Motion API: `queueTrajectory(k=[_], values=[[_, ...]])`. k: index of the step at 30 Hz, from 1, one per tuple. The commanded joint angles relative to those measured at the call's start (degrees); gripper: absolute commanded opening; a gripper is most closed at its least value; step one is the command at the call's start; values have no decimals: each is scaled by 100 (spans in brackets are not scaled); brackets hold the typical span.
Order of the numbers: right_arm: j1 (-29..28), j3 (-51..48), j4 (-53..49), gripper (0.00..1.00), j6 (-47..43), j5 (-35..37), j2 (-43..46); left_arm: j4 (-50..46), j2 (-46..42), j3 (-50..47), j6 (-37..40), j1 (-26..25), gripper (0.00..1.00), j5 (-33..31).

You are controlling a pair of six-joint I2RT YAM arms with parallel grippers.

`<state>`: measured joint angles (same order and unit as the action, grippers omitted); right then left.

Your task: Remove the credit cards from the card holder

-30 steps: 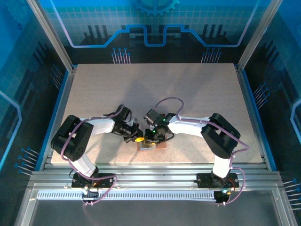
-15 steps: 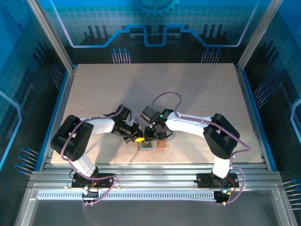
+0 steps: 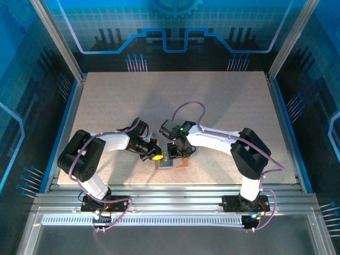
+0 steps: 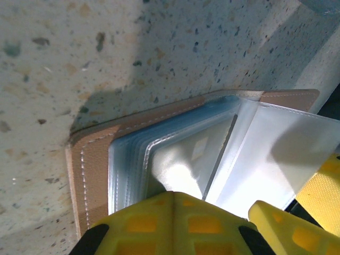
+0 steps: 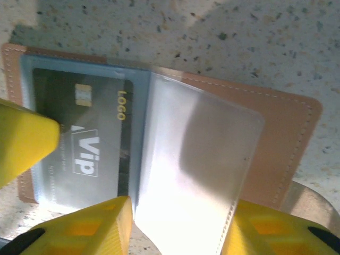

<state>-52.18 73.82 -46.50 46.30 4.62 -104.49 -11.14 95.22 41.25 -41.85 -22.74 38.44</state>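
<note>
Near edge: grey metal rails (image 3: 175, 204), my 2 arm bases bolted on them. Just past that, close to the table's front edge, the card holder (image 3: 182, 164) lies open, brown outside down. My left pincer (image 3: 156, 156) is pressed together, tip down on the clear pockets at the holder's left side. My right pincer (image 3: 173, 155) is spread, with 1 clear sleeve (image 5: 196, 159) between its fingers; can't tell if they touch it. 1 credit card (image 5: 90, 138), dark grey with white "Vip" and a gold chip, sits inside a pocket of the holder, under clear plastic. The table (image 3: 212, 106) is pale speckled stone-look with a soft shadow mid-top. Far side: glowing blue panels (image 3: 175, 32) and 2 slanted metal posts (image 3: 56, 37) at the corners.
</note>
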Motion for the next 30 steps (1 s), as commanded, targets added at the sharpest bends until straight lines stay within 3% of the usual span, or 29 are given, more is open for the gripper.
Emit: queueTrajectory(k=[1, 12, 23, 26, 30], values=[[36, 72, -400, 45, -86, 327, 55, -247, 120, 6, 124, -18, 4, -161], [210, -17, -567, 42, -174, 506, 411, -440, 93, 156, 212, -19, 5, -161], [370, -491, 556, 37, 19, -576, 764, -468, 41, 173, 183, -17, 5, -178], [351, -445, 420, 35, -13, -472, 684, -468, 10, 147, 194, -19, 5, -187], [275, -194, -233, 34, -112, 203, 509, -460, 23, 146, 194, -16, 5, -196]])
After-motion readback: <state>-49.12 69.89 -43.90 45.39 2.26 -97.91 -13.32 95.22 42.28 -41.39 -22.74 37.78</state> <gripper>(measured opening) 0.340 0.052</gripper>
